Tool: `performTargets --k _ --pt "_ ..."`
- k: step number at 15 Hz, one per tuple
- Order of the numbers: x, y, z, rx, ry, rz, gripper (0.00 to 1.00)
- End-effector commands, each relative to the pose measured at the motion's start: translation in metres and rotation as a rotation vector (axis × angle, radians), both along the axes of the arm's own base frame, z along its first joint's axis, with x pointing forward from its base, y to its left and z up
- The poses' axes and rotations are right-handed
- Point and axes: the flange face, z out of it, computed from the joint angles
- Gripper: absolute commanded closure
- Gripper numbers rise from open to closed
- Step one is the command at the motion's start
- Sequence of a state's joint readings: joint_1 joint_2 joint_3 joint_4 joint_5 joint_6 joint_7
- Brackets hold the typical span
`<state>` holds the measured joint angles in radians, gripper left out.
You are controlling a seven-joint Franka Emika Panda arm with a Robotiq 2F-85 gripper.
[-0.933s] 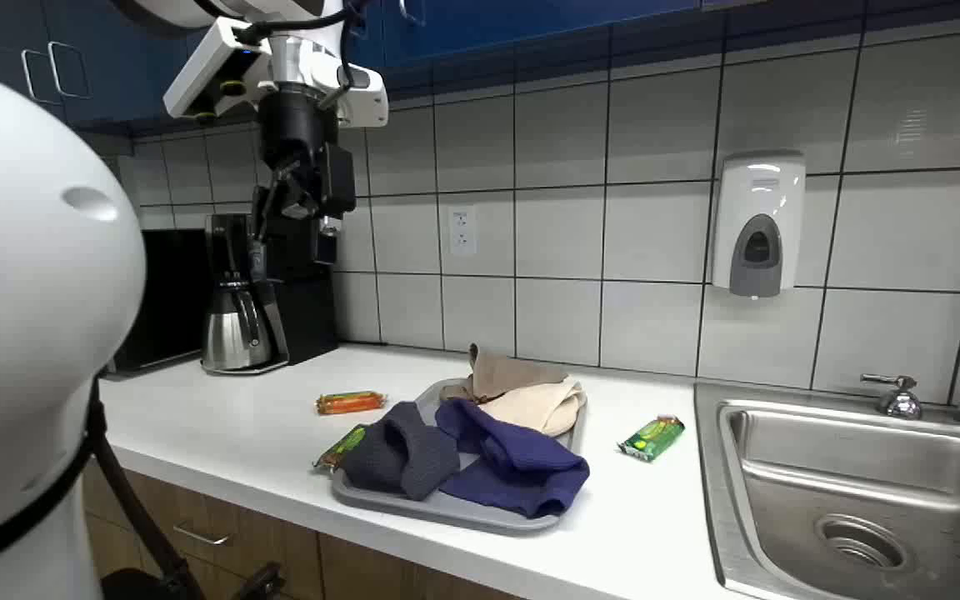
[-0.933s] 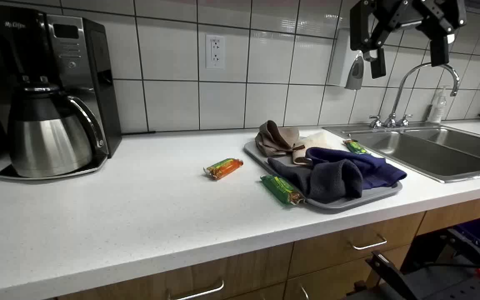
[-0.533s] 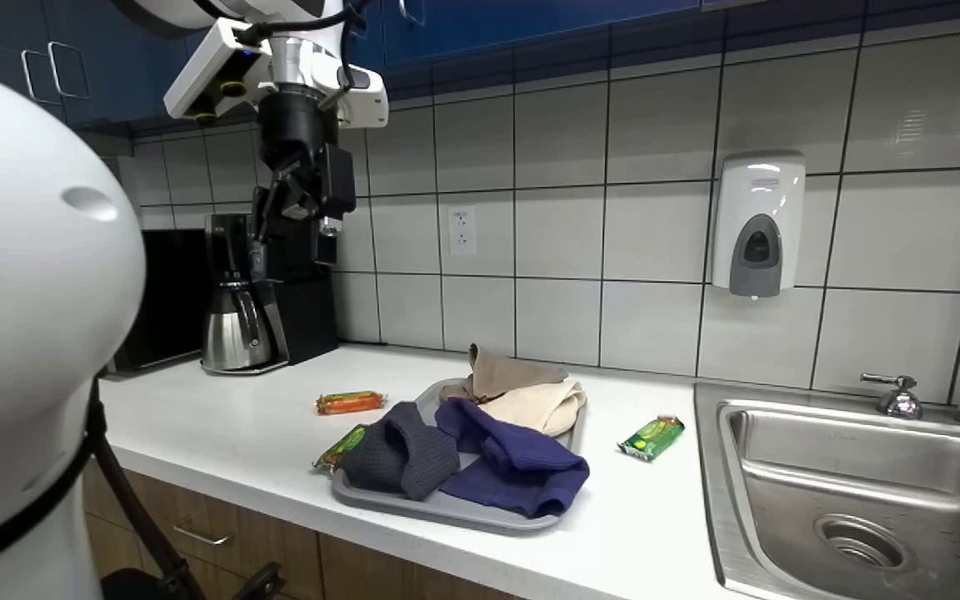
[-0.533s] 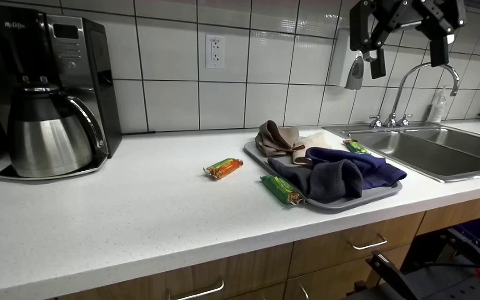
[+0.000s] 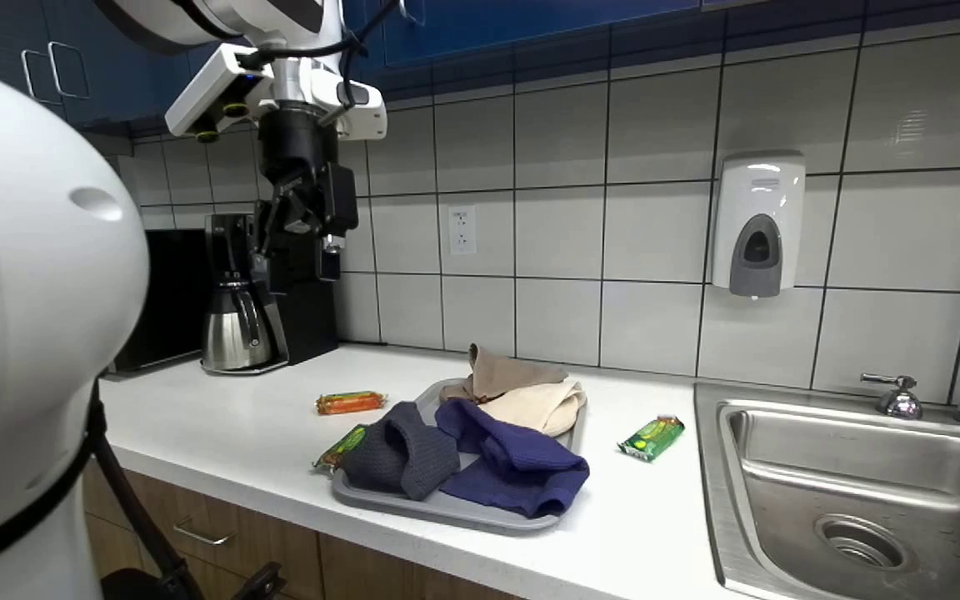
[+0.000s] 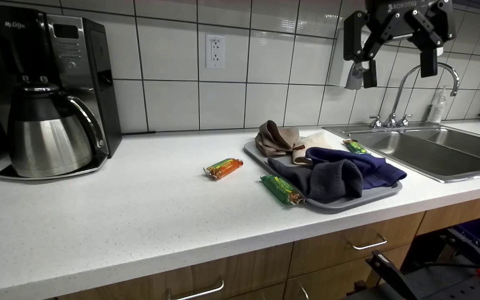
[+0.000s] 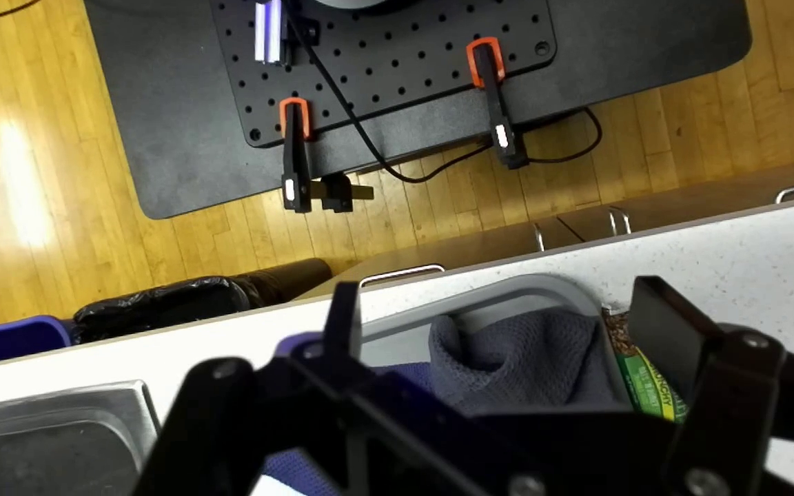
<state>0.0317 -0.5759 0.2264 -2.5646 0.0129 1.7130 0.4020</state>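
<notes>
The tabletop (image 6: 119,225) holds one tray (image 6: 376,194), four cloths (image 6: 335,183) (one dark grey, one purple, one brown, one cream) and three wrapped bars (image 6: 281,188) (two green, one orange). One coffee maker (image 6: 68,71) has one carafe (image 6: 50,143). One sink (image 6: 445,174) has two basins (image 6: 423,156), one faucet (image 6: 390,121) and two faucet handles (image 6: 376,122). The wall (image 6: 223,104) carries one dispenser (image 5: 759,225) and one outlet (image 6: 215,51).

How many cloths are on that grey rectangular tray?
4, all on the grey rectangular tray: a brown cloth and a cream cloth towards the white tiled wall, a charcoal textured cloth and a purple textured cloth on the opposite side. More could be hidden underneath.
</notes>
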Motion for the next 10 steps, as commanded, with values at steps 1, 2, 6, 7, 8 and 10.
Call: performTargets --k 1,2,6,7,8,10 --pt "-0.002 0.003 -0.017 -0.001 -0.062 -0.021 0.0" --pt "-0.001 0.002 -0.021 0.005 -0.08 -0.025 0.0" --pt "0.006 0.0 -0.037 0.028 -0.144 -0.033 0.0" --pt "0.007 0.0 -0.041 0.034 -0.16 -0.036 0.0" --pt "0.009 0.0 -0.046 0.041 -0.177 -0.038 0.0" --pt "0.011 -0.001 -0.056 0.055 -0.206 -0.047 0.0"
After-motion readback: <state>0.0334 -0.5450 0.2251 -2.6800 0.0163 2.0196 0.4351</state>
